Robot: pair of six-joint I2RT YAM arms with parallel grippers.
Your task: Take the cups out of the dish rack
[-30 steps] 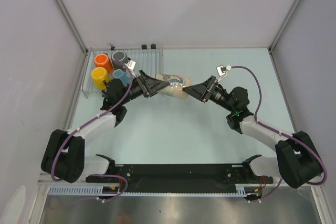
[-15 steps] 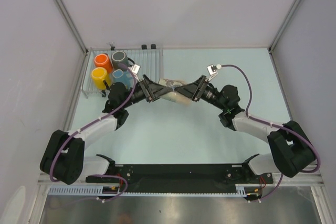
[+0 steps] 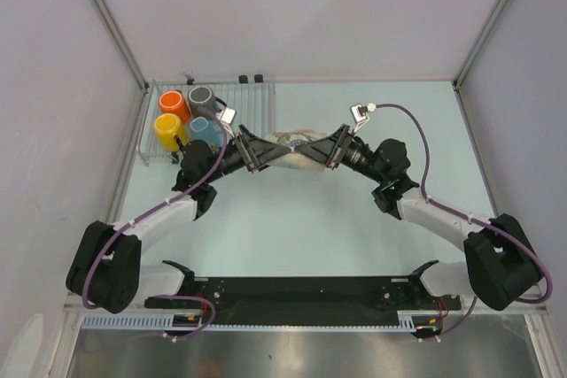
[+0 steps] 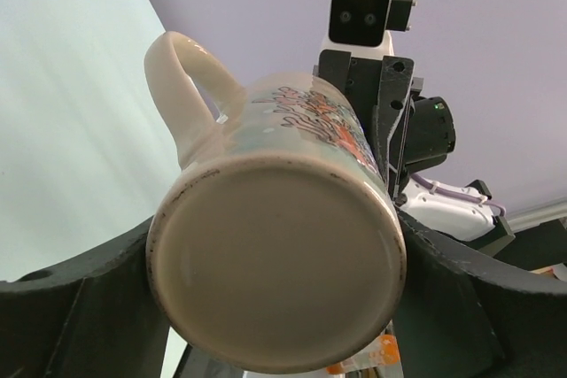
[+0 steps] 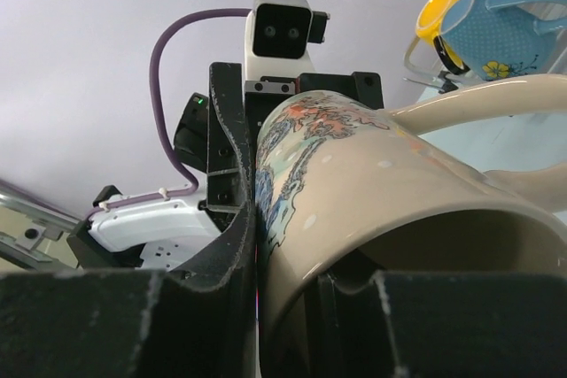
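- Top view: cream mug (image 3: 292,150) hangs on its side above the table (image 3: 354,219), just right of the dish rack (image 3: 257,99), bridged between both arms. Left gripper (image 3: 254,153) is at its base end, right gripper (image 3: 330,150) at its mouth end. Orange mug (image 3: 173,101), grey mug (image 3: 200,95), yellow mug (image 3: 166,126) and blue mug (image 3: 205,127) sit in the rack's left end.
- Left wrist view: the mug's base fills the frame, wedged between the two jaws, handle up and left. Left claw is clamped on the cream mug's body.
- Right wrist view: one finger lies flat on the outer wall and the other sits inside the mouth. Right claw is pinched on the cream mug's rim wall.
- Step, my reading: a mid-air handover, left to right. To do it well, make sure the rim pinch is firm before the left jaws let go. Open the left jaws wide and back straight off the base. Keep the mug level, since the handle makes one side heavier.
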